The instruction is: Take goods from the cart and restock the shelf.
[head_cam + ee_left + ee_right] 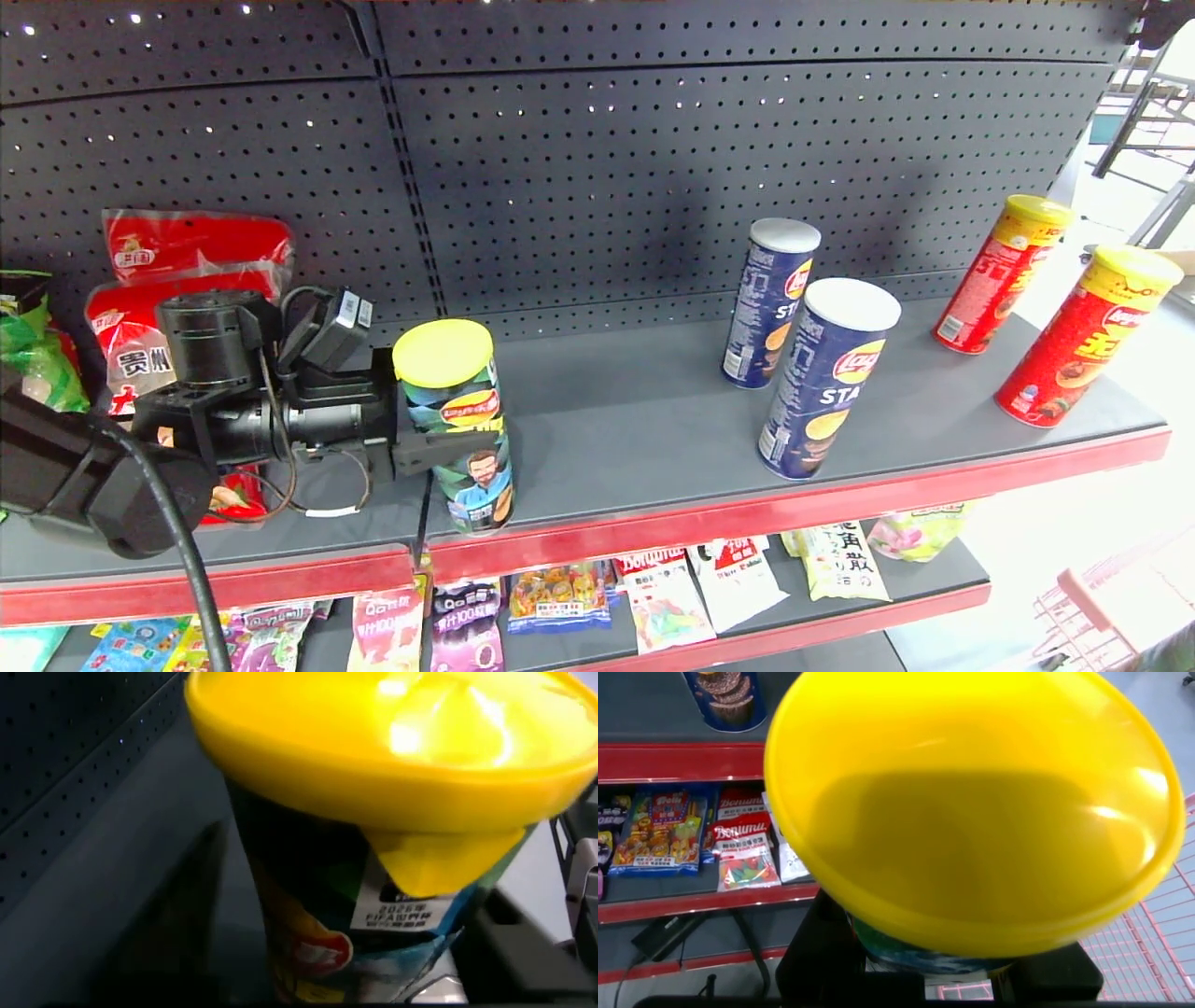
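Yellow-lidded blue-green cardboard crisp tube (455,420) stands upright at the near edge of the grey metal shelf (635,420), left of centre. The left gripper (448,425) has its fingers (439,450) open around the tube's mid-body from the left. The right gripper (943,963) clamps a second yellow-lidded tube (971,812) just below its lid.

Left wrist view: the can's (318,905) base is cut off by the frame edge, its print blurred. Right wrist view: a yellow lid (971,812) hides nearly all of the second can (906,957). Head view: the left arm (93,467) covers part of the red bags (187,247); the cart (1102,597) is cut off at the corner.
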### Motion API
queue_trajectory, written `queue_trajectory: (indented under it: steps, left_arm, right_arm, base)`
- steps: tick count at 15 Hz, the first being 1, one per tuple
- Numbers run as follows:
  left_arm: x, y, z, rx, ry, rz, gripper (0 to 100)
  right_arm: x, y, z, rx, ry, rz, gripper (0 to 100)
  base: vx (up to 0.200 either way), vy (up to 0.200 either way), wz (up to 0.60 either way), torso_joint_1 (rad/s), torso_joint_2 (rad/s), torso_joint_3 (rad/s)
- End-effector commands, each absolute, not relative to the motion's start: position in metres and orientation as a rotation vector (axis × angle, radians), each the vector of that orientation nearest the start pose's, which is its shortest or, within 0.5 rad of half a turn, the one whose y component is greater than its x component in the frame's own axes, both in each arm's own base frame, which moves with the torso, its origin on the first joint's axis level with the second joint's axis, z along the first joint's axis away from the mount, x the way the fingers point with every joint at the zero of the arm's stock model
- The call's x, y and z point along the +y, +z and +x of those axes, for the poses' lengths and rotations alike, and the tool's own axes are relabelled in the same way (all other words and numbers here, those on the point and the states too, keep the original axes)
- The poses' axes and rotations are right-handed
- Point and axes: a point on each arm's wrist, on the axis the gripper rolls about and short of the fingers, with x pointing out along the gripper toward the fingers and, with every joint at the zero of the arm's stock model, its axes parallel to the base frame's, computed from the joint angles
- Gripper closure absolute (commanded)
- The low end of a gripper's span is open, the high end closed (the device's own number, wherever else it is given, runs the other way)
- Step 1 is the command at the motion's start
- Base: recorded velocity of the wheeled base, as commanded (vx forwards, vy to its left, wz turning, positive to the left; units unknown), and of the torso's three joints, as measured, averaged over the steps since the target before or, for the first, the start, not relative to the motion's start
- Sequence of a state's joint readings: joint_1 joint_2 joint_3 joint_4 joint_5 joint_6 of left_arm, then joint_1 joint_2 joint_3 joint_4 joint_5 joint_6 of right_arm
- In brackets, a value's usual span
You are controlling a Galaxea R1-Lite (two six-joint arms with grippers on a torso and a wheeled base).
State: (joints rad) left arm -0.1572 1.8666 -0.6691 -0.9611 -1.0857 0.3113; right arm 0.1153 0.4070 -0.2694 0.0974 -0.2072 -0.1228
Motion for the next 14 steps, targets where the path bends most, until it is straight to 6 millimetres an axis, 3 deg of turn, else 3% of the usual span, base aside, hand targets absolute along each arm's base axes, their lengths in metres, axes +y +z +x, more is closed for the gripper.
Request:
queue_trajectory:
  steps: [1,6,8,14]
  left_arm:
    - [-0.068,0.13,0.303,0.027,-1.254,0.159,0]
    - [-0.063,0.135,0.3,0.011,-1.18,0.178,0]
    - [-0.058,0.136,0.289,0.024,-1.17,0.17,0]
    - [-0.032,0.137,0.274,0.04,-1.096,0.161,0]
  right_arm:
    - [-0.004,0.146,0.008,0.236,-0.077,-0.161,100]
    - [-0.004,0.147,0.008,0.233,-0.078,-0.159,100]
    - [-0.004,0.147,0.008,0.233,-0.077,-0.161,100]
    - [-0.004,0.147,0.008,0.231,-0.078,-0.16,100]
  base:
    - [0.0,0.0,0.0,0.0,0.0,0.0]
    - [0.0,0.0,0.0,0.0,0.0,0.0]
    - [0.0,0.0,0.0,0.0,0.0,0.0]
    - [0.0,0.0,0.0,0.0,0.0,0.0]
